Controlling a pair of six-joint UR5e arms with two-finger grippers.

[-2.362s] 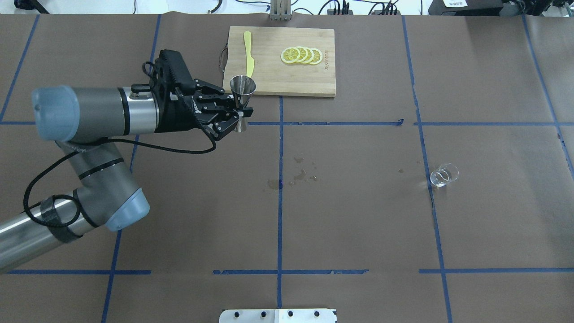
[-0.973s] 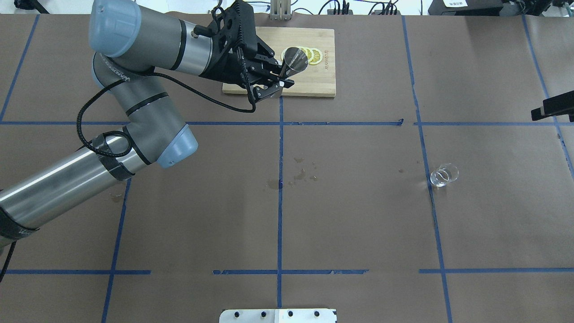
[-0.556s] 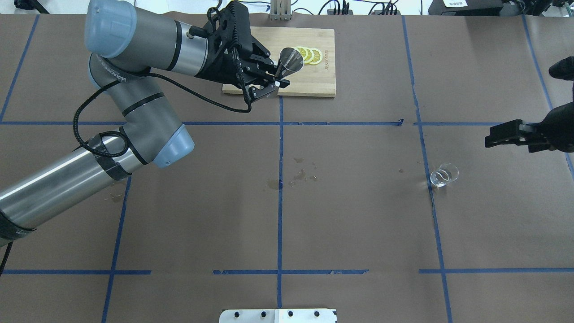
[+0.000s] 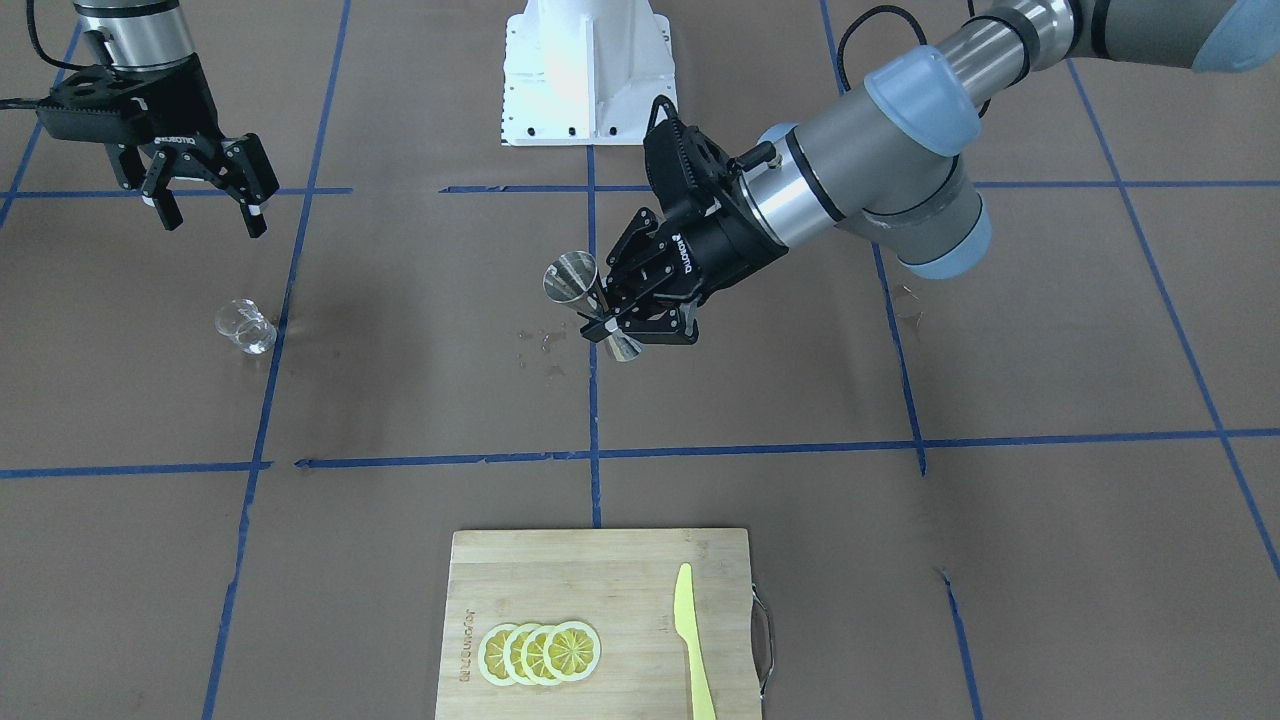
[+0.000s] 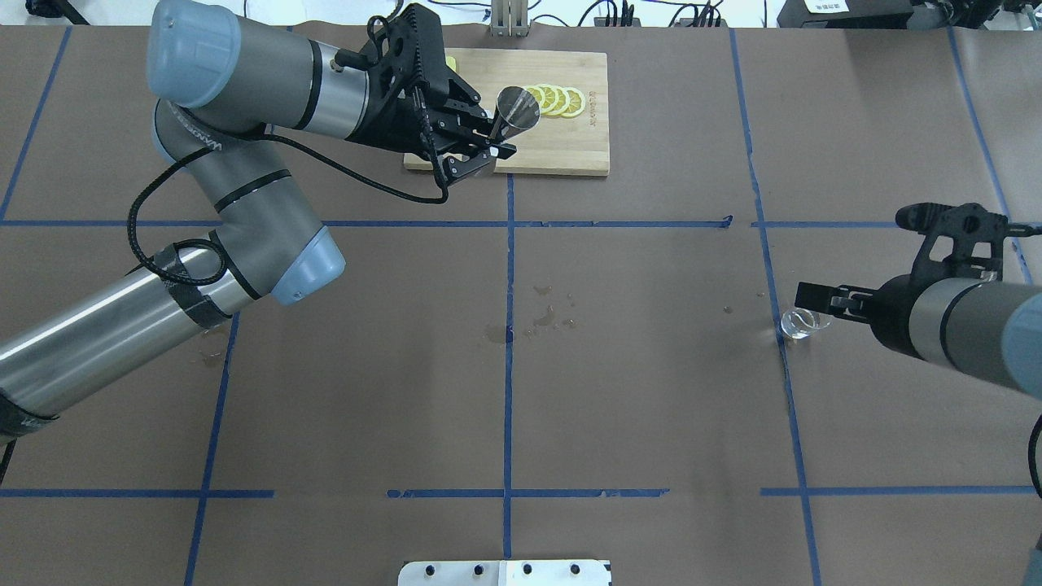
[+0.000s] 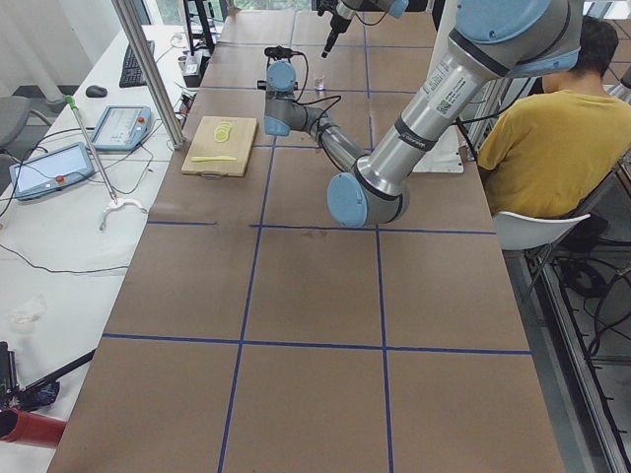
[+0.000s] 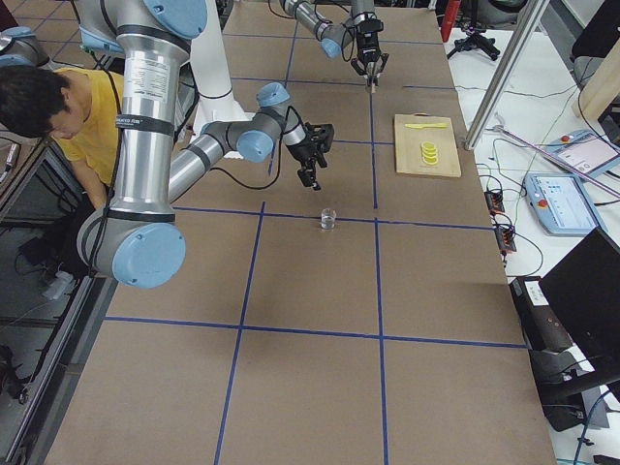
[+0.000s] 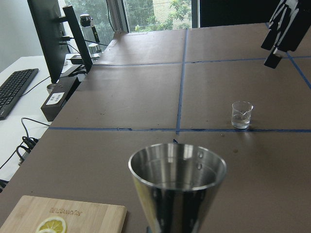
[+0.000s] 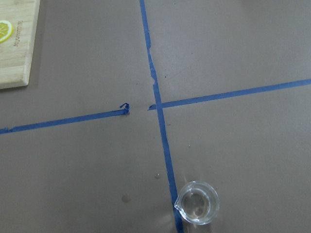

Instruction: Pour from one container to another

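Steel jigger (image 4: 573, 280) clamped at waist by left gripper (image 4: 606, 322), tilted, held aloft; right gripper (image 4: 212, 222) spread wide, empty, hovering near glass cup (image 4: 245, 327).

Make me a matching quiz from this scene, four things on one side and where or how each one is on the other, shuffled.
1. jigger
2. cup
3. lemon slices
4. right gripper

A. open, in the air
B. on the board
C. standing on the table
D. held by the left gripper

Pairs: 1-D, 2-C, 3-B, 4-A
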